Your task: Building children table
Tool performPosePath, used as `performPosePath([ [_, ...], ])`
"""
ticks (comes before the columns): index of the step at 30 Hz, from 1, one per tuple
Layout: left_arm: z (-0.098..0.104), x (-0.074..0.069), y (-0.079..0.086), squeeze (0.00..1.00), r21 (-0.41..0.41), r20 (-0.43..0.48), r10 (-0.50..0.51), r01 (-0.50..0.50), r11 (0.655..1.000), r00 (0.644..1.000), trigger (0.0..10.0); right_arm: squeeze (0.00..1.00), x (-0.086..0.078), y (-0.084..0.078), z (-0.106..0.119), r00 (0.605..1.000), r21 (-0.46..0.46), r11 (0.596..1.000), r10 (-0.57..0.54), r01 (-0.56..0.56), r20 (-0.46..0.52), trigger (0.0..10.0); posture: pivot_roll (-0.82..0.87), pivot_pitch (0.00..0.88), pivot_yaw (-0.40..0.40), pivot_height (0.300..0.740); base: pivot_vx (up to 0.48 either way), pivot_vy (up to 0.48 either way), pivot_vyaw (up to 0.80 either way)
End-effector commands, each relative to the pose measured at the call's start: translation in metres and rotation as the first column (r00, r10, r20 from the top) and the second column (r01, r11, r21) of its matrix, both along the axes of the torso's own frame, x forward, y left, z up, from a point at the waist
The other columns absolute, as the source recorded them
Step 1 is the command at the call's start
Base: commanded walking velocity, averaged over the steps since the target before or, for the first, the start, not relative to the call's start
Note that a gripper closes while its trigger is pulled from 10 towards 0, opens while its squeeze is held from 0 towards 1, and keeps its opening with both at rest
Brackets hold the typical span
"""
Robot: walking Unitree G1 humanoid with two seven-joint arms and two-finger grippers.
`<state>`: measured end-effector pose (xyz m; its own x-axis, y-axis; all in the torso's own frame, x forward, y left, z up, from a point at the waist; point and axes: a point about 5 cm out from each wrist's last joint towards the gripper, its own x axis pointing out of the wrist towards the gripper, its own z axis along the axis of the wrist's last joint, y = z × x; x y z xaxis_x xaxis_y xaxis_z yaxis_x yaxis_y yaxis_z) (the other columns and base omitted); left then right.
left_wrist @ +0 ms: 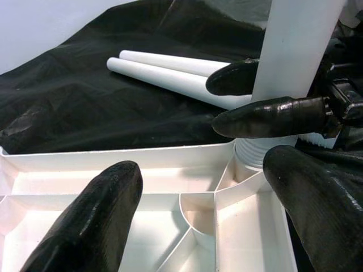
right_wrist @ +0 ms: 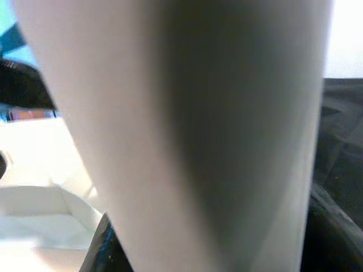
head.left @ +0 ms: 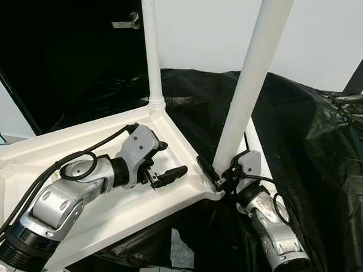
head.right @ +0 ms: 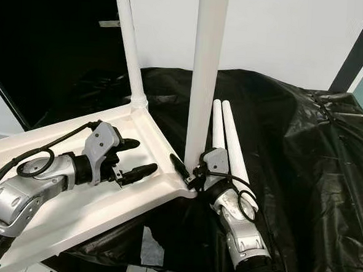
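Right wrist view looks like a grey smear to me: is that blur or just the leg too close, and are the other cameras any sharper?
Right wrist view: the white leg sits too close, soft and half shaded. Left wrist view: the left gripper fingertips blur near the lens, while the spare legs are sharp. Eye views: crisp, though the black sheet shows glare and the doorway is very dark.

One white tabletop, two upright legs, two loose legs.

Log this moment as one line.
right gripper: shut on near leg at tabletop corner | left gripper: open over tabletop | spare legs: on black sheet
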<state>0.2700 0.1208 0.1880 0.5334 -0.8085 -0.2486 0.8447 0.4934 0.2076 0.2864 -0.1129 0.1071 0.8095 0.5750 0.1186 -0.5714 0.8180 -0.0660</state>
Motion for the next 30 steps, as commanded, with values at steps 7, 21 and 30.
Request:
performPosePath([
  [7, 0.005, -0.002, 0.002, 0.0, 0.01, -0.006, -0.066, 0.066, 0.998, 0.998, 10.0, 0.0, -0.017, -0.013, -0.066, 0.917, -0.017, 0.998, -0.06, 0.058, -0.394, 10.0, 0.11, 0.0, 0.052, 0.74, 0.0, 0.0, 0.0],
  [21, 0.004, -0.003, 0.003, 0.0, 0.008, -0.008, -0.063, 0.063, 0.998, 0.998, 10.0, 0.0, -0.009, -0.018, -0.06, 0.886, 0.105, 0.989, -0.047, 0.107, -0.461, 10.0, 0.11, 0.0, 0.047, 0.74, 0.0, 0.0, 0.0],
  [30, 0.005, -0.002, 0.001, 0.0, 0.005, -0.003, -0.061, 0.061, 0.998, 0.998, 10.0, 0.0, -0.007, -0.016, -0.055, 0.913, 0.011, 0.997, -0.061, 0.071, -0.403, 10.0, 0.11, 0.0, 0.045, 0.74, 0.0, 0.0, 0.0],
])
